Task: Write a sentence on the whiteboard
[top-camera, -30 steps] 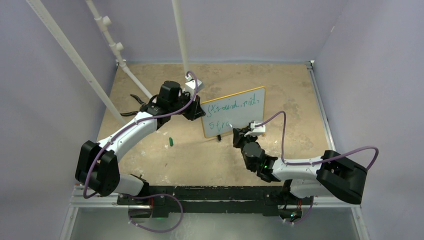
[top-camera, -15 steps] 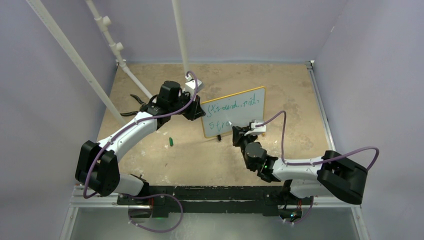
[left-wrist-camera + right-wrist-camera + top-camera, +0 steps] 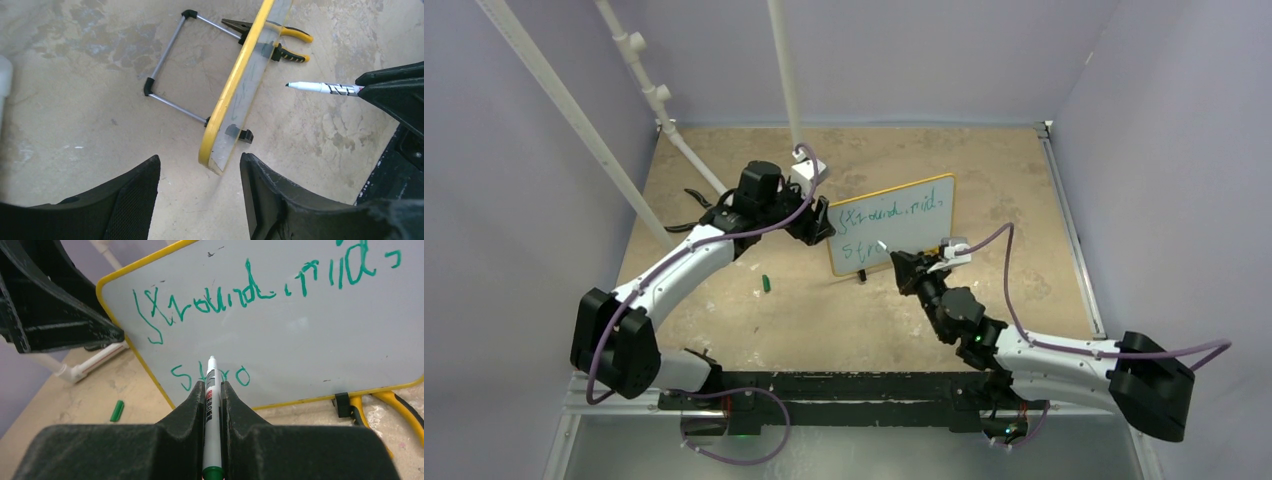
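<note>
Shows yellow-framed whiteboard [image 3: 894,228] standing upright near the middle of tan surface [image 3: 1004,170], tilted back on wire stand [image 3: 170,50], resting on small black feet [image 3: 341,404]. Carries green sentence [image 3: 220,302] in two lines: long scrawl across the top, short bit at lower left, reads roughly "Stro". Can't make out the top words for sure.

Clamped in right claw [image 3: 212,387]: white marker [image 3: 212,410], green at the back end, barrel squeezed between both fingers, tip aimed at the lower line. Seen from the left wrist, leaves a small gap between tip and board face, not touching.

Parked at the board's left edge: left claw [image 3: 200,160], fingers spread apart, gripping nothing. Frames the yellow lower corner of the board in the gap beyond the fingertips; no contact visible.

Lying flat behind the board: yellow-handled pliers [image 3: 292,40], with both handles also peeking out under the bottom frame in the right wrist view.

Also on the surface: small green cap [image 3: 766,283], to the left of the board and nearer the arm bases, well apart from both claws. Standing at far left: white pipes [image 3: 649,85], slanting up out of frame.
</note>
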Tool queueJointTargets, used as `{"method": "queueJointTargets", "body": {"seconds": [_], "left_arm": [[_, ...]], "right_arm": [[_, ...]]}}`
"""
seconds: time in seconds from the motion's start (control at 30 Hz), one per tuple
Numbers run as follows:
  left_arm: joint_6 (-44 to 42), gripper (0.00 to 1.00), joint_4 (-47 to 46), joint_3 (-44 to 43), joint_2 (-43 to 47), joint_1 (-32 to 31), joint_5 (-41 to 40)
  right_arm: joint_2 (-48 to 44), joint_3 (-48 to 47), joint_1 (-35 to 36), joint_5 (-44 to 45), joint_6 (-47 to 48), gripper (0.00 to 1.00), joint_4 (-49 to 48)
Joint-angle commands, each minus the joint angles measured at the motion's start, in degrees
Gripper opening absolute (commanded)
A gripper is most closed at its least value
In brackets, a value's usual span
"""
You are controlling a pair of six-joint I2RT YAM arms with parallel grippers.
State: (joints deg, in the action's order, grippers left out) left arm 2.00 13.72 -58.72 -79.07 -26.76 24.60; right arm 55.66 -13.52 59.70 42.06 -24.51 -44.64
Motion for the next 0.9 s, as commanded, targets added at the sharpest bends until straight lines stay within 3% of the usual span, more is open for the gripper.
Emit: {"method": "queueJointTargets", "body": {"seconds": [0.0, 0.1, 0.23, 0.47, 0.87], "left_arm": [[-3.6, 0.59, 0.6, -5.0, 3.3, 0.2, -4.2], [-4.2, 0.60, 1.7, -8.2, 3.3, 0.2, -7.7], [-4.5, 0.60, 2.9, -13.5, 1.4, 0.2, -9.9], [-5.0, 0.60, 5.1, -23.3, -7.2, 0.1, -1.6], [-6.4, 0.64, 2.5, -25.6, -16.7, -2.5, 4.4]], "right_arm": [[-1.5, -1.4, -4.7, -12.1, 3.0, 0.00, 5.2], [-0.8, -2.3, -11.2, -21.4, 1.6, 0.00, 5.6], [-0.3, -3.5, -13.7, -25.3, 2.8, 0.00, 5.8], [-4.0, -3.5, -22.3, -33.2, 7.9, 0.00, 8.5], [-3.7, 2.0, -23.6, -36.9, 10.1, 0.00, -0.5]]}}
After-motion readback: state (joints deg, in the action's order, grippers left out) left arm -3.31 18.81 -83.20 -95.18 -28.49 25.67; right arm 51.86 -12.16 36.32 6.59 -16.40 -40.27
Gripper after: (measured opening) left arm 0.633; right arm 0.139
